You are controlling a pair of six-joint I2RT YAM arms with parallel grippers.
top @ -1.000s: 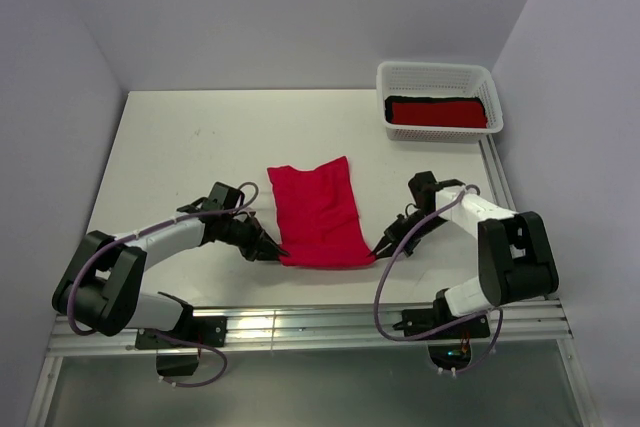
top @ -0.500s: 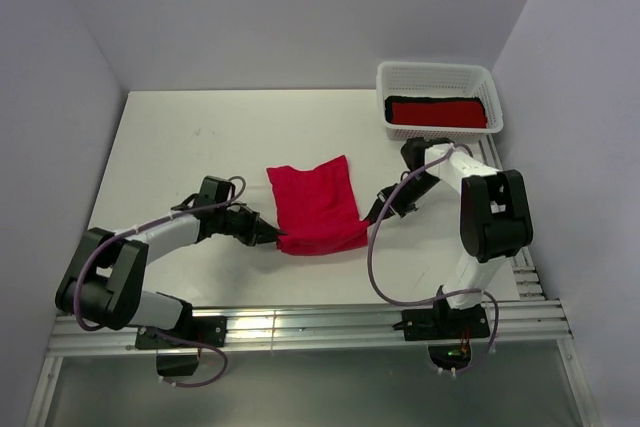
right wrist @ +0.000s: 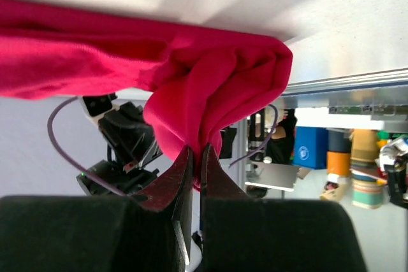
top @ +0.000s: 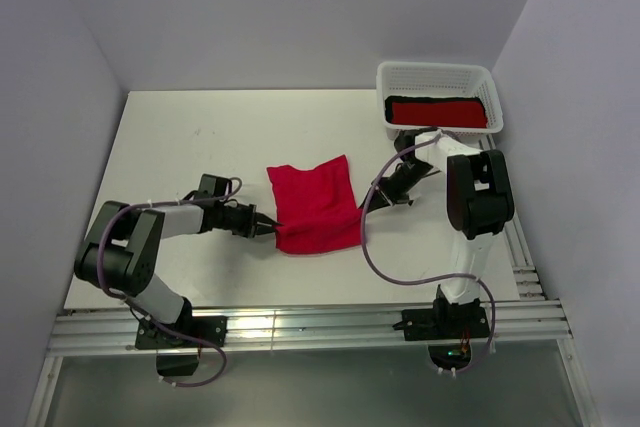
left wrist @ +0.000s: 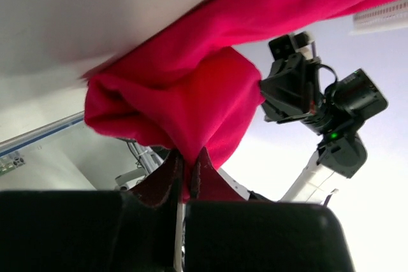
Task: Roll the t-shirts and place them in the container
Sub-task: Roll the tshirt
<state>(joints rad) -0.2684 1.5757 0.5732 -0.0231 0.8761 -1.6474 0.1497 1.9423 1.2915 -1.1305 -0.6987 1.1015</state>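
A bright crimson t-shirt lies folded in the middle of the white table, its near edge lifted and doubled over. My left gripper is shut on the shirt's near left corner; in the left wrist view the cloth bunches between the closed fingers. On the near right corner my right gripper is shut too, with a fold of the shirt pinched in the right wrist view. A deeper red rolled t-shirt lies in the basket, with a black one underneath it.
The white mesh basket stands at the back right corner of the table. Grey walls close in the left, back and right sides. A metal rail runs along the near edge where both arm bases are bolted.
Both grippers have carried the shirt's near hem away from the near edge, toward the back. The shirt now covers a shorter patch of table, its near end rolled over.
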